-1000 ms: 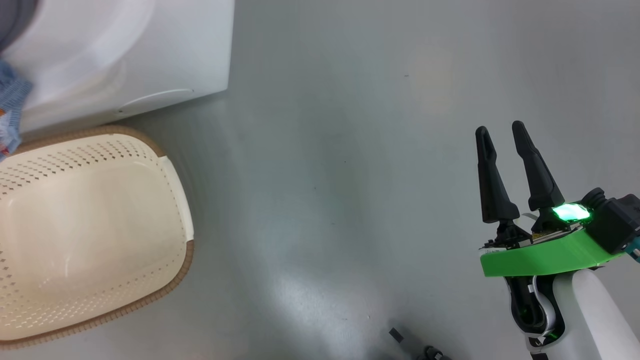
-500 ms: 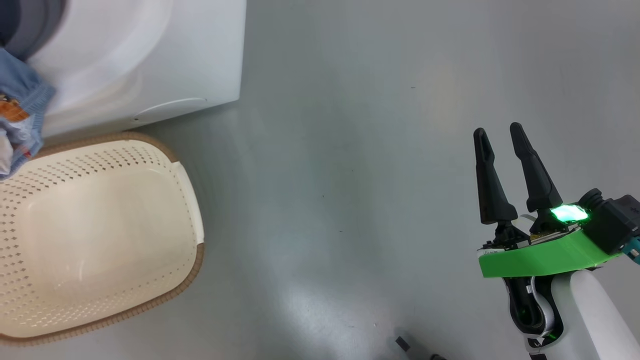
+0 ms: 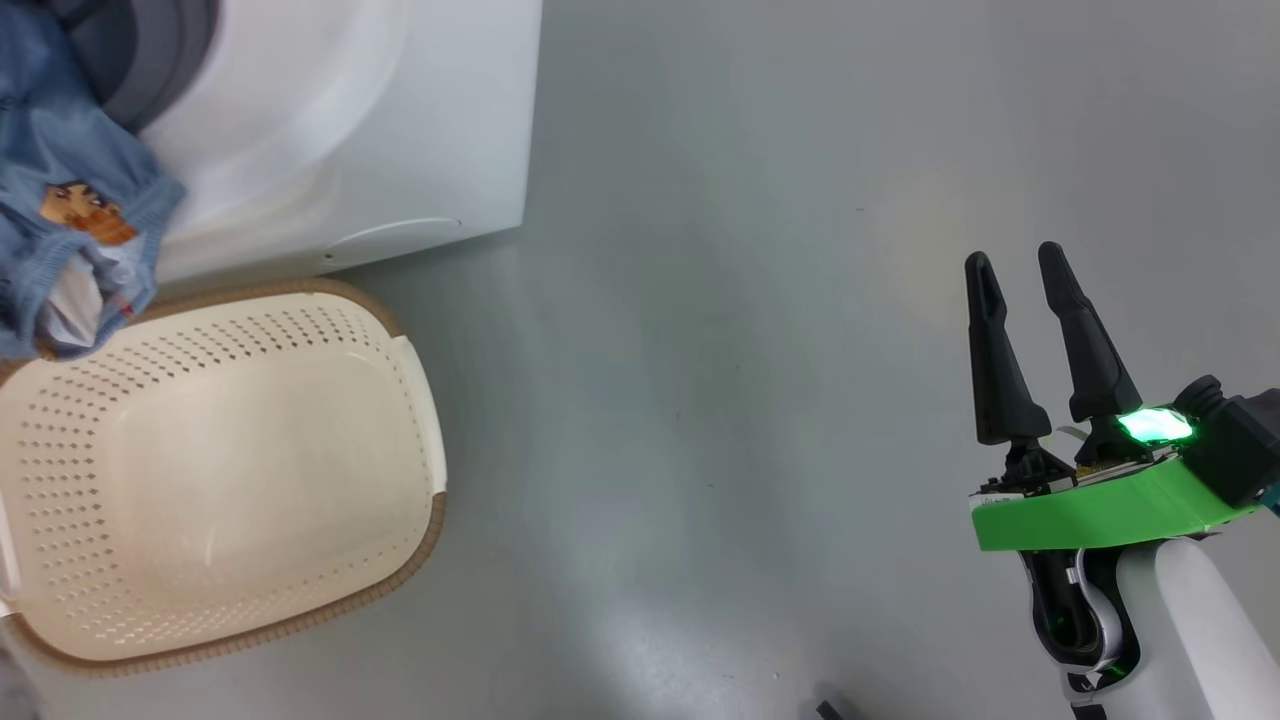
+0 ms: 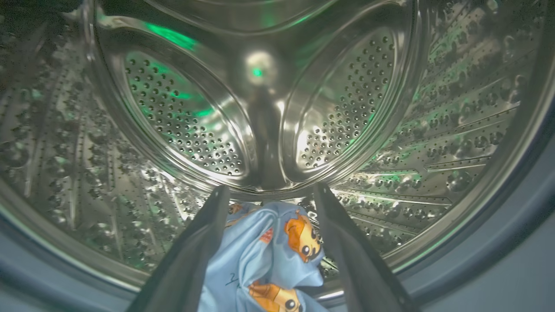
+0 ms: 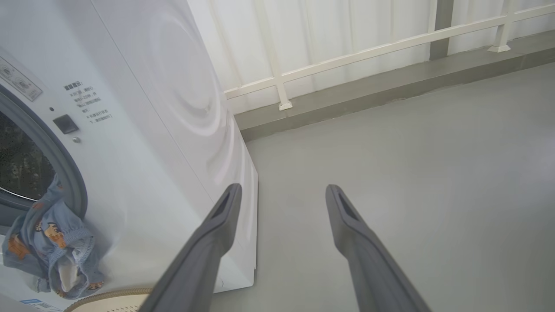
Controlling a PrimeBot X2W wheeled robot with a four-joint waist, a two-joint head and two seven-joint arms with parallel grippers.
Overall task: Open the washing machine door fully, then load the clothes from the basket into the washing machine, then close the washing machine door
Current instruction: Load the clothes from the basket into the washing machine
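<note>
Looking down from the head, blue bear clothes (image 3: 70, 240) hang at the washing machine's (image 3: 400, 120) mouth, partly cut off, just by the basket (image 3: 60, 500). The right gripper (image 3: 1014, 253) is spread wide, holding nothing.

Left wrist view: the left gripper (image 4: 271, 188) is spread inside the drum (image 4: 182, 121), with clothes lying loose between its fingers.

Right wrist view: the machine's small writing (image 5: 89, 102) is too tiny to read. A blue sticker (image 5: 37, 304) is cut off.

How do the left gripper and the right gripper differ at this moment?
The left gripper points into the steel drum; the right gripper points over the grey floor. The clothes lie between the left's fingers; nothing lies between the right's. Both stand open.
</note>
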